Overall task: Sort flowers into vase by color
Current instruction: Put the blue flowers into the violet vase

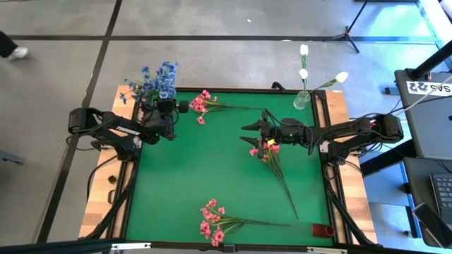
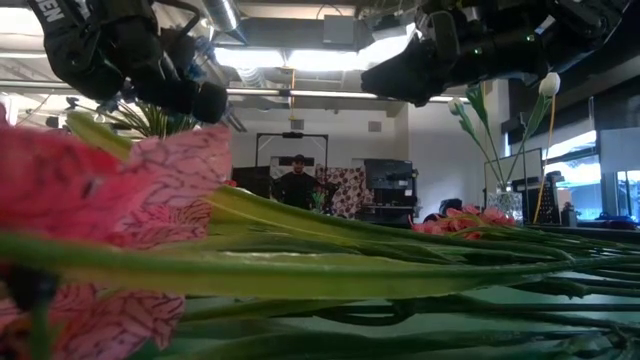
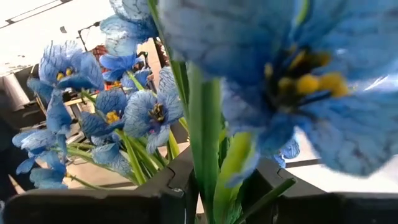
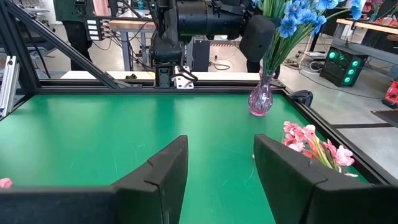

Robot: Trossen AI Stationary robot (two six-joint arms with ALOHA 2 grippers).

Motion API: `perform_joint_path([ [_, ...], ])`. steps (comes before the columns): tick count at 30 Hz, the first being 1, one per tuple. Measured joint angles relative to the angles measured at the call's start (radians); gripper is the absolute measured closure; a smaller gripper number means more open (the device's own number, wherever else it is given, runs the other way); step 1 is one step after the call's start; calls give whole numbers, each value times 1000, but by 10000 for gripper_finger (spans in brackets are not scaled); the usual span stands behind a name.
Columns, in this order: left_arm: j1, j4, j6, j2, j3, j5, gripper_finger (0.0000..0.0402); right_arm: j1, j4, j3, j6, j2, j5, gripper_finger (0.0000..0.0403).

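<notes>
The blue flowers (image 1: 157, 79) stand in a pink-tinted glass vase (image 4: 260, 99) at the table's far left corner. My left gripper (image 3: 227, 199) is at their stems just above the vase, shut on them. White buds (image 1: 304, 70) stand in a clear vase (image 1: 301, 100) at the far right. Three pink sprays lie flat on the green mat: one at the far edge (image 1: 201, 106), one in the right middle (image 1: 267, 149), one at the near edge (image 1: 212, 222). My right gripper (image 4: 219, 168) hangs open in the air over the middle spray's blooms, touching nothing. My left gripper has the green stems of the blue flowers (image 3: 205, 149) between its two fingers, below the blooms. The fingers (image 4: 258, 31) reach roughly level toward the table's far edge and lie across the stems. The stems stand upright, with their lower ends in the vase.
A small red object (image 1: 323, 230) lies at the mat's near right corner. A raised black frame (image 1: 233, 90) edges the green mat. In the low view the near pink spray (image 2: 120, 210) fills the foreground. A person (image 2: 297, 180) is in the room behind the table.
</notes>
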Motion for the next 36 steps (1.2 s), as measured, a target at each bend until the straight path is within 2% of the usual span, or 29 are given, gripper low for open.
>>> perform_joint_path([
  [9,5,-3,1,0,0,-1,308,0,-2,0,0,0,-19,221],
  [25,5,-2,-24,0,0,-1,246,-1,-25,0,0,0,-26,221],
  [36,5,-62,-25,0,0,0,246,-1,-28,0,2,0,-26,221],
])
